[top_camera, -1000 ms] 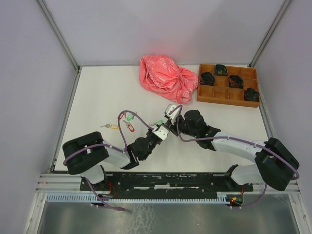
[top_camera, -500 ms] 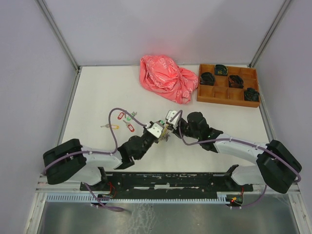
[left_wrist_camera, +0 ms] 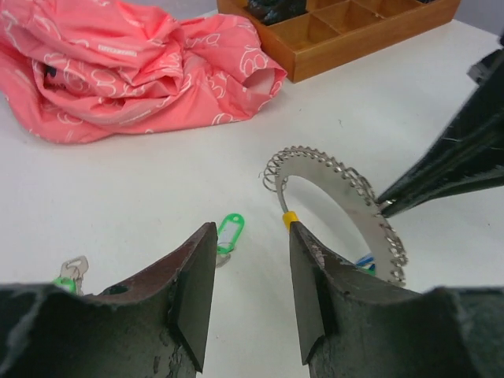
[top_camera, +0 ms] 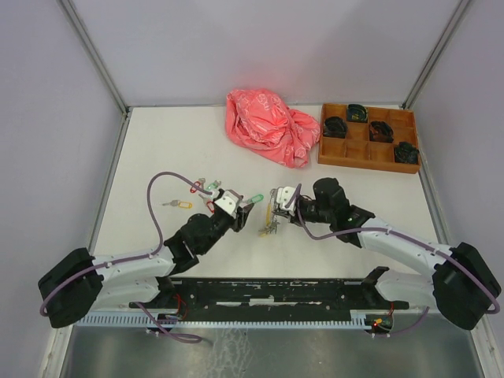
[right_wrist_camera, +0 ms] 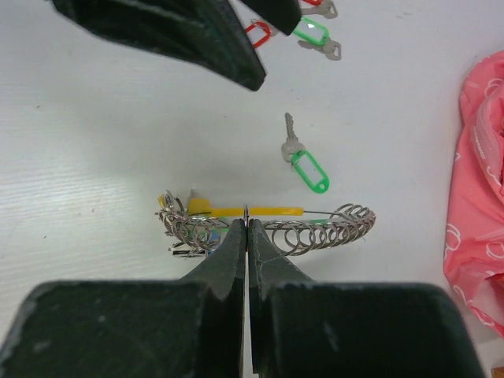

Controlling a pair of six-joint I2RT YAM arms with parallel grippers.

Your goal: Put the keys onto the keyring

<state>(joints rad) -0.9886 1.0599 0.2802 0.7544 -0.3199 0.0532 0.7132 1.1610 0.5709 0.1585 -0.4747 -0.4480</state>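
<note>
Near edge first: the left gripper (left_wrist_camera: 250, 236) has its two dark fingers spread apart, and nothing sits between them. Just past its tips, flat on the white table (top_camera: 157, 150), lies a small silver key with a green plastic tag (left_wrist_camera: 229, 233).

A touch to the right we find the keyring (left_wrist_camera: 346, 197), a round silvery loop of coiled metal with a yellow band, standing on edge rather than lying flat. We cannot tell whether its lower rim touches the table. From the left wrist, the yellow band shows right at the tip of the right-hand finger; from above there is a gap, so the ring is near that gripper but apart from it.

The right gripper (right_wrist_camera: 246, 223) has its fingers pressed together on the keyring's rim, pinching the coil beside the yellow band. A speck of blue peeks out under the coil; we cannot make out what it is.

Out to the left, well apart from the ring, are a yellow-tagged key (top_camera: 181, 205), a red-tagged key (top_camera: 209, 207), a second red-tagged key (top_camera: 194, 187) and another green-tagged key (top_camera: 211, 187).

Farther back sits a crumpled pink bag with a white pattern (top_camera: 272, 126). Beside it, far right, is a brown wooden tray with compartments (top_camera: 358, 150), holding four small black bundles (top_camera: 381, 131), each in its own compartment.
</note>
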